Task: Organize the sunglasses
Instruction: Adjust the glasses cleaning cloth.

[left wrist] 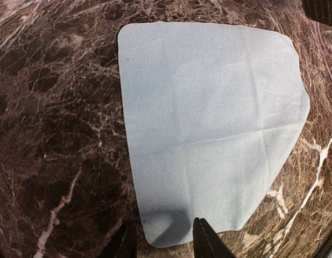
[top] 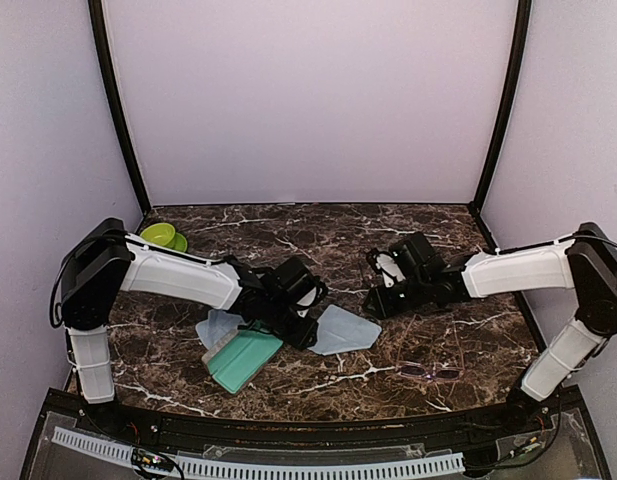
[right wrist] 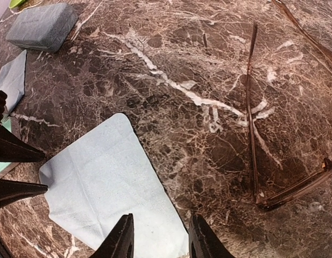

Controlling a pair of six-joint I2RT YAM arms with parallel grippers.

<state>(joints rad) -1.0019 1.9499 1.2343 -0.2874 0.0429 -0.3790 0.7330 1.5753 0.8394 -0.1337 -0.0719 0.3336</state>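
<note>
- Blue cloth [left wrist: 209,129] lies flat on the marble table [top: 318,235], in the middle between the two arms. I think it is a soft spot to lay glasses on.
- The left gripper [left wrist: 163,242] is low over the near corner of that cloth. Its fingers are partly open, one on each side of the corner, and the cloth has a small bump there. They do not pinch it, so the gripper holds nothing.
- The right gripper [right wrist: 161,239] hangs over another edge of the same cloth. Its fingers are partly open too, with nothing held between them.
- The brown sunglasses [right wrist: 292,188] lie on the bare table with their arms spread out. They are off to the side of the right gripper and apart from the cloth.
- These same sunglasses [top: 431,372] lie near the front edge on the right, well apart from both grippers.
- A grey case [right wrist: 42,24] sits shut farther back. A green-blue case [top: 243,358] lies by the left arm, touching a second cloth [top: 216,325]. The glasses probably go into one of these cases — they are not in one yet.
</note>
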